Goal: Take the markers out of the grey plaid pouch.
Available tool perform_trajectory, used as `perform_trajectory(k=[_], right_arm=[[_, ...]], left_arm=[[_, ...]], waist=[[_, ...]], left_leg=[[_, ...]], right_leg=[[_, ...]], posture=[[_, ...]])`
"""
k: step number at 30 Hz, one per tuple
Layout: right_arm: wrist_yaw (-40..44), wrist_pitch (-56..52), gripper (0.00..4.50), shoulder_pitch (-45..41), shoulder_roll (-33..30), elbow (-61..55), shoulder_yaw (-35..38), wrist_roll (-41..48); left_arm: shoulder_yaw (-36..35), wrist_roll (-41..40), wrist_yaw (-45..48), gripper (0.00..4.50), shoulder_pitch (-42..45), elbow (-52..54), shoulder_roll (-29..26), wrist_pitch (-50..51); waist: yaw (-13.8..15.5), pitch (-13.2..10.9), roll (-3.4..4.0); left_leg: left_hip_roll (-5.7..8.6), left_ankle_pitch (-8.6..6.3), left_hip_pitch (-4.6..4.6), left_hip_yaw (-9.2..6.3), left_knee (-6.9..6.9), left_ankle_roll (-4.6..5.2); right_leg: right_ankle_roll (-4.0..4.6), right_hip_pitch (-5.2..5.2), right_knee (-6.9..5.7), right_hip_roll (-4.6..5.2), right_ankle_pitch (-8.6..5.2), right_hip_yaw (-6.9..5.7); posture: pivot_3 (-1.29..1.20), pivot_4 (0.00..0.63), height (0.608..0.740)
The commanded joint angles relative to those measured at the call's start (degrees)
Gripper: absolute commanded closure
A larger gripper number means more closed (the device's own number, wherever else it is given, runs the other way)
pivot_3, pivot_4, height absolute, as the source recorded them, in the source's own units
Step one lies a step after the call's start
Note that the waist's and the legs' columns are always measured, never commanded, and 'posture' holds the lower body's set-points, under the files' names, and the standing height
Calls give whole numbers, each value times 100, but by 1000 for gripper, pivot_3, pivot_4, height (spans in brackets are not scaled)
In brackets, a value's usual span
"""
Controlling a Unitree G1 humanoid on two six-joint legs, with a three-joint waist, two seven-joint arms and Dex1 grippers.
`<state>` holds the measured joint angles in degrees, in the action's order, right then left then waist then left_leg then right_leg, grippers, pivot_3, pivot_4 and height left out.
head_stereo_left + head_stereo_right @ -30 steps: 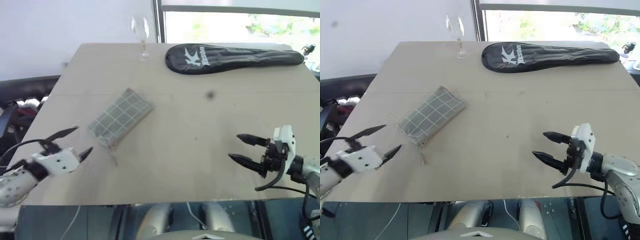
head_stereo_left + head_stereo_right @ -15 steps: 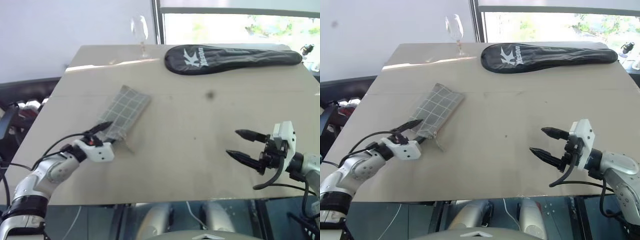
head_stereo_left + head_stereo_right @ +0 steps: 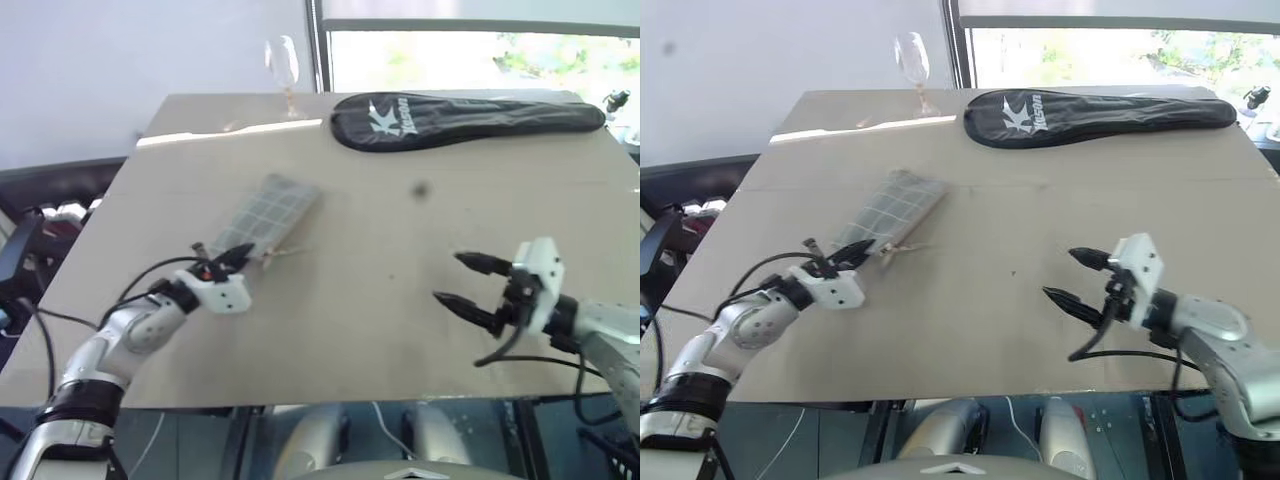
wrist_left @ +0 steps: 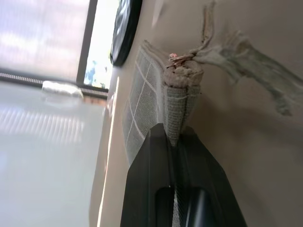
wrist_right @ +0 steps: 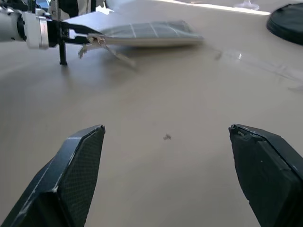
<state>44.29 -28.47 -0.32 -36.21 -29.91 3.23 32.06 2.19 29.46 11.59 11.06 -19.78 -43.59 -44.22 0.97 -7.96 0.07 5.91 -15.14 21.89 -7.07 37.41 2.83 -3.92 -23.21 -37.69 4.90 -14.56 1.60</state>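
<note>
The grey plaid pouch (image 3: 267, 210) lies on the tan table (image 3: 380, 330), left of centre and angled away from me. My left gripper (image 3: 236, 254) is shut on the pouch's near end, next to the dangling zip pull (image 4: 246, 59). The left wrist view shows its fingers (image 4: 156, 156) pinching the pouch (image 4: 142, 90) fabric edge. My right gripper (image 3: 450, 280) stands open over the bare table to the right, well apart from the pouch. The right wrist view looks across at the pouch (image 5: 147, 33) and my left gripper (image 5: 83, 33). The markers are hidden.
A long black racket cover (image 3: 460, 112) with white lettering lies along the table's far edge. A wine glass (image 3: 285, 65) stands at the far edge, left of the cover. The table's left edge runs close beside my left arm.
My left gripper has swung in from the left to the pouch's near end and shut on it. The pouch has turned and shifted a little. My right gripper has drifted slightly left, still open.
</note>
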Motion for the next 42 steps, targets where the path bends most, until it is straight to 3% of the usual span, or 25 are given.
perform_trajectory(k=[1,10,15,19,22,27,29,42], right_arm=[[-378,49,216,-455,244,136,-824,-734],[-901,-348,216,-1779,1063,1136,-2240,-1996],[-972,-470,216,-2323,1517,1716,-2478,-2247],[-757,-646,216,-2458,1479,1913,-2686,-2398],[-689,-680,1111,-2500,1481,1915,-2660,-2412],[-679,-704,3577,-2571,1420,1758,-2632,-2545],[-660,-814,4343,-2551,1387,1569,-2612,-2529],[-736,-993,4448,-2568,1125,1210,-2609,-2712]], left_arm=[[222,-184,198,4470,161,563,247,223],[842,-39,334,4470,244,786,671,1],[1025,107,235,4470,377,628,786,-155],[1090,155,162,4470,468,512,817,-199],[1107,193,101,4500,497,447,818,-230],[1131,270,15,4500,473,374,795,-294],[1134,280,-8,4500,469,341,800,-305],[1222,352,-84,4500,640,80,803,-441]], waist=[[-22,1,-6],[-69,-1,-14],[-21,1,-17],[-22,1,-17],[-28,1,-17],[-28,2,-16],[-28,2,-16],[-21,3,-15]], left_leg=[[0,0,5,1,0,0],[0,4,24,11,-2,-7],[2,4,23,9,-1,-7],[5,4,23,9,-1,-7],[5,4,22,9,-1,-7],[5,5,20,9,-1,-8],[5,5,20,9,-1,-8],[6,6,18,8,-1,-8]], right_leg=[[0,-6,-1,0,0,1],[1,-40,-9,-7,0,17],[1,-38,-10,-8,0,12],[1,-39,-9,-7,0,12],[1,-40,-11,-8,0,13],[1,-40,-17,-8,0,14],[1,-40,-17,-8,0,13],[1,-39,-20,-6,0,12]], posture=[[0,150,740],[0,150,740],[0,150,740],[0,150,740],[0,150,740],[0,150,740],[0,150,740],[0,150,740]])
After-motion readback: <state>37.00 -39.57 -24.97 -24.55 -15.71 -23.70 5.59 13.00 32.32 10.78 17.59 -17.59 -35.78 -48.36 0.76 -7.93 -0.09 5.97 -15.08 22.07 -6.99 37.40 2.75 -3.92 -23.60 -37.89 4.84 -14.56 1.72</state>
